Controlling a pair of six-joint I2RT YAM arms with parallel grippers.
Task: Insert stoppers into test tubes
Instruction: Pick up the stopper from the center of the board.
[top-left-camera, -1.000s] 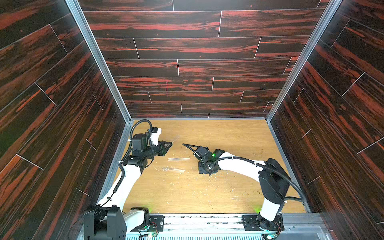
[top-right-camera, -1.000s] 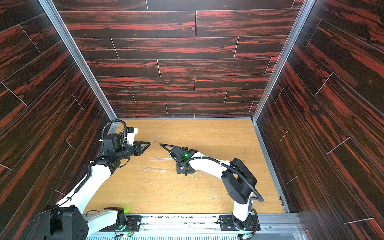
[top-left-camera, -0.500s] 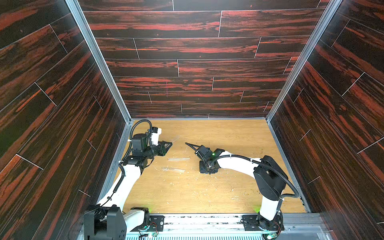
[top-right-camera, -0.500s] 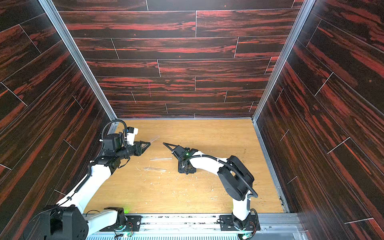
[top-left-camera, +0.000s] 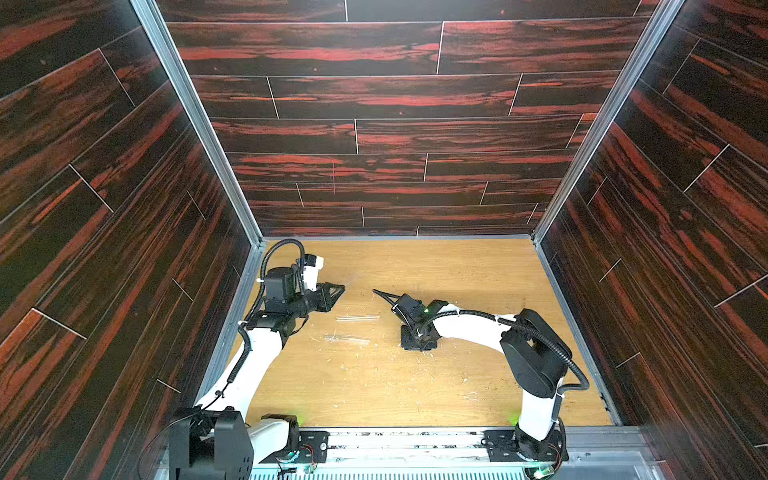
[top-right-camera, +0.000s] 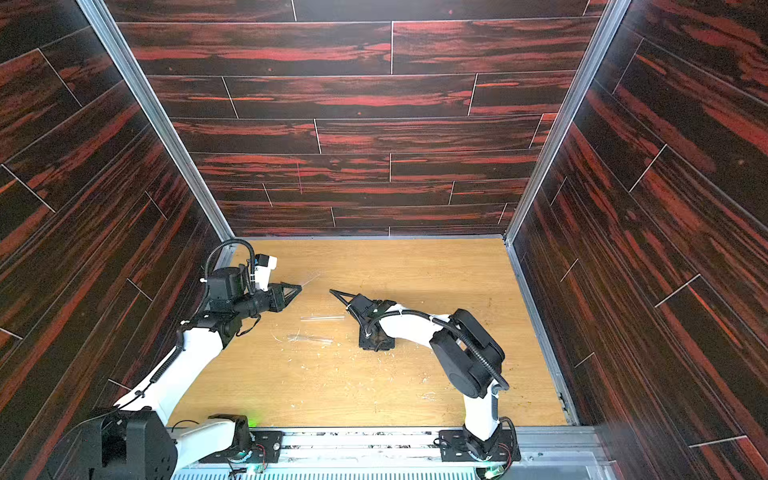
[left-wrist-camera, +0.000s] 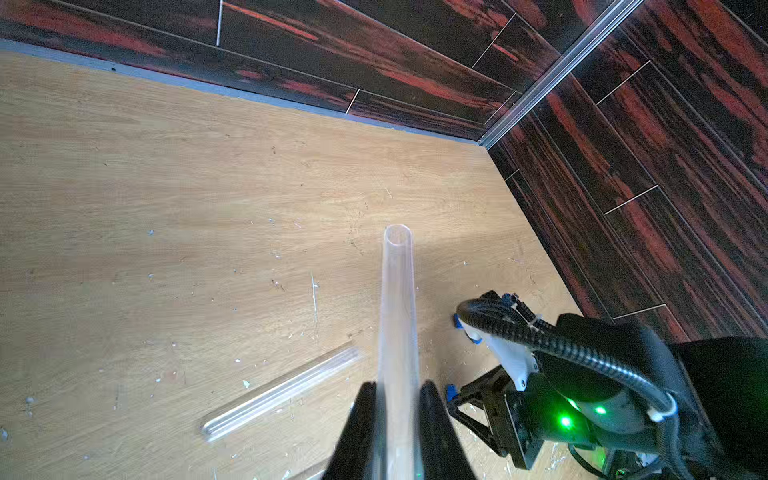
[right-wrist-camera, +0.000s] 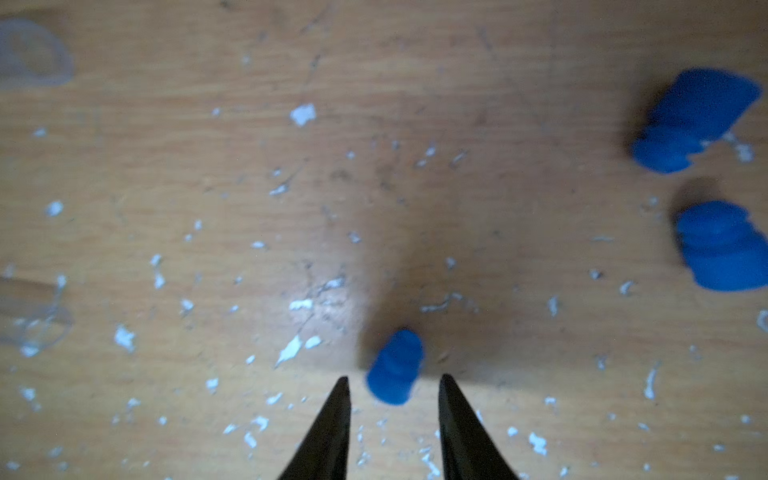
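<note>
My left gripper (left-wrist-camera: 397, 390) is shut on a clear test tube (left-wrist-camera: 397, 299), held above the table with its open mouth pointing away; in both top views it sits at the left (top-left-camera: 338, 289) (top-right-camera: 297, 289). Two more test tubes (top-left-camera: 357, 318) (top-left-camera: 349, 338) lie flat on the wood between the arms. My right gripper (right-wrist-camera: 395, 379) points down at the table (top-left-camera: 415, 343). It is open, with a small blue stopper (right-wrist-camera: 395, 368) lying between its fingertips and a gap on each side. Two other stoppers (right-wrist-camera: 698, 116) (right-wrist-camera: 723, 249) lie to one side.
The wooden table (top-left-camera: 415, 386) is strewn with pale flecks and scratches. Dark red wood-patterned walls (top-left-camera: 374, 187) close it in at the back and on both sides. A metal rail (top-left-camera: 415, 434) with the arm bases runs along the front.
My right gripper's jaws have narrowed around the blue stopper, and the right arm has shifted slightly. The left arm holds the tube still.
</note>
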